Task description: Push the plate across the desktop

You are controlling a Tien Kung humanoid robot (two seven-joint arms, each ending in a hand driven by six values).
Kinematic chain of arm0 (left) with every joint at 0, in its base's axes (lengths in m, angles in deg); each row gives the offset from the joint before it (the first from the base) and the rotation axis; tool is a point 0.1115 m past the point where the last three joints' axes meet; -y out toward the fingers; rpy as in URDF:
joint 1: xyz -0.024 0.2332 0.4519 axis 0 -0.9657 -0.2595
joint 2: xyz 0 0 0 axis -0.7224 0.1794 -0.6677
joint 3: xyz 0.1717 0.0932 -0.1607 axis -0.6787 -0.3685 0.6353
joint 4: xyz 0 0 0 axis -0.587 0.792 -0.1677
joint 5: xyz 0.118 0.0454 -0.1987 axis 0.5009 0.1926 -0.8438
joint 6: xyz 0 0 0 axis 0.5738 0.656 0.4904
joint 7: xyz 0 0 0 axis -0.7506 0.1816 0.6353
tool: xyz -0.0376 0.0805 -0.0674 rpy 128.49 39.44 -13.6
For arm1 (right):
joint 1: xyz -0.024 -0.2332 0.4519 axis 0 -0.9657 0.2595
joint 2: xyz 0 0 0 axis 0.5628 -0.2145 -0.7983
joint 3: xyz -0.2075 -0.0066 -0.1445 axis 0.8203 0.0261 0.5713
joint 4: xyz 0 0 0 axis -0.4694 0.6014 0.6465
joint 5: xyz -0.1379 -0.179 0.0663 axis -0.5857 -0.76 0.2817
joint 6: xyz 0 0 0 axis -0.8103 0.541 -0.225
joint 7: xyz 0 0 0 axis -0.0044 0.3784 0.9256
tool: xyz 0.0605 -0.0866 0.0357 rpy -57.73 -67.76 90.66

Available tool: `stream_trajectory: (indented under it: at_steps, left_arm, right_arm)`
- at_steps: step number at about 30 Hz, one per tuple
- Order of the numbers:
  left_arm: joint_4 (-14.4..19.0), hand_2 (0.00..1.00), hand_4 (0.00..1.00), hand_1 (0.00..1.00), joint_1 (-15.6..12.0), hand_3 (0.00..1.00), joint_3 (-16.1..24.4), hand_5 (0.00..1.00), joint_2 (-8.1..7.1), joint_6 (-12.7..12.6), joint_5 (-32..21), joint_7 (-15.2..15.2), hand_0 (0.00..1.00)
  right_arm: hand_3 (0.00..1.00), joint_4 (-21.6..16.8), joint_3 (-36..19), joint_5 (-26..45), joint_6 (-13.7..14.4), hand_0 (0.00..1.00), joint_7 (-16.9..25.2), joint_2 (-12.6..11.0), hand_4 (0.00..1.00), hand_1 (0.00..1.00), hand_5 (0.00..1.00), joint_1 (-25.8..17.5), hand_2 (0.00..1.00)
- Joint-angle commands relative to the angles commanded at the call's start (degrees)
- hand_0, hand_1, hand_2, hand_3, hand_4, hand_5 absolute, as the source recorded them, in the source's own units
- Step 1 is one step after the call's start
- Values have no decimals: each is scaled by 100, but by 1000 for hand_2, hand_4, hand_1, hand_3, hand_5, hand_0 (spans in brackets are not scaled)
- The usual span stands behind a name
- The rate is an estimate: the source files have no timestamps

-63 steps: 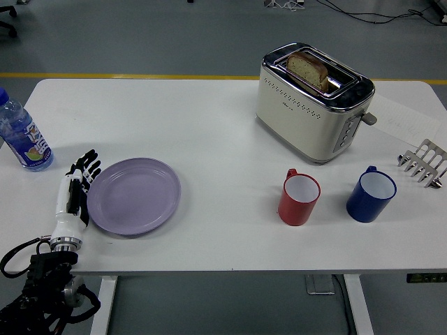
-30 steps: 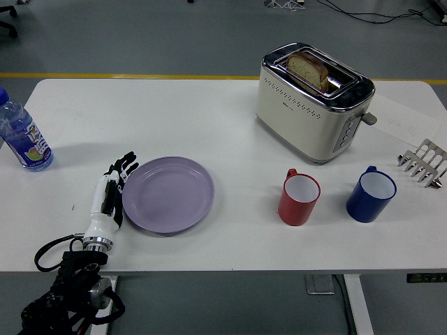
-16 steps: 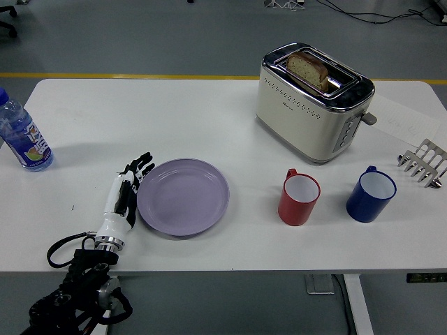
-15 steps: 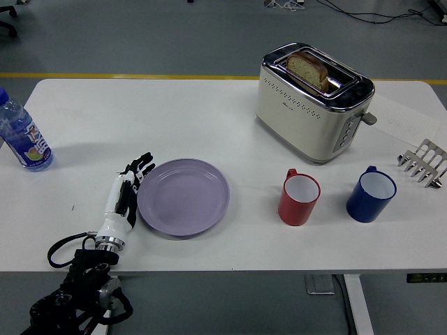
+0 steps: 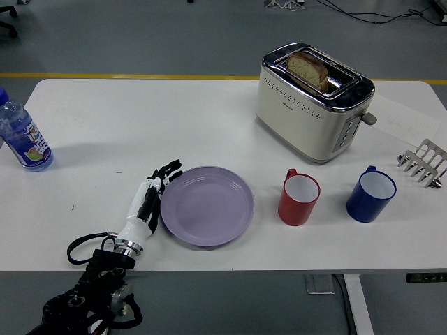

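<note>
One hand, the left hand (image 5: pixel 147 203), lies flat on the white tabletop (image 5: pixel 140 118) with its fingers (image 5: pixel 166 173) straight and slightly apart, holding nothing, their side against the left rim of the purple plate (image 5: pixel 207 205). That plate sits near the front edge, just left of the red mug (image 5: pixel 299 197). Farther right stands a blue mug (image 5: pixel 371 194). Behind them is a toaster (image 5: pixel 313 102) with bread in it. At far left stands a water bottle (image 5: pixel 22 135).
</note>
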Motion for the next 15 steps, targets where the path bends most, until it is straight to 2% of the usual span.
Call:
stream_trajectory:
  at_steps: [6,15]
  left_arm:
    - [10,900,485,880,148,826,-264,998,23,5,-77,0,870]
    - [42,902,485,880,157,826,-65,998,39,-28,-81,0,870]
  right_arm:
    - [556,0,1,-6,1,521,-5,0,284,483,360,-13,587]
    - [556,0,14,4,3,521,-6,1,283,483,361,-19,587]
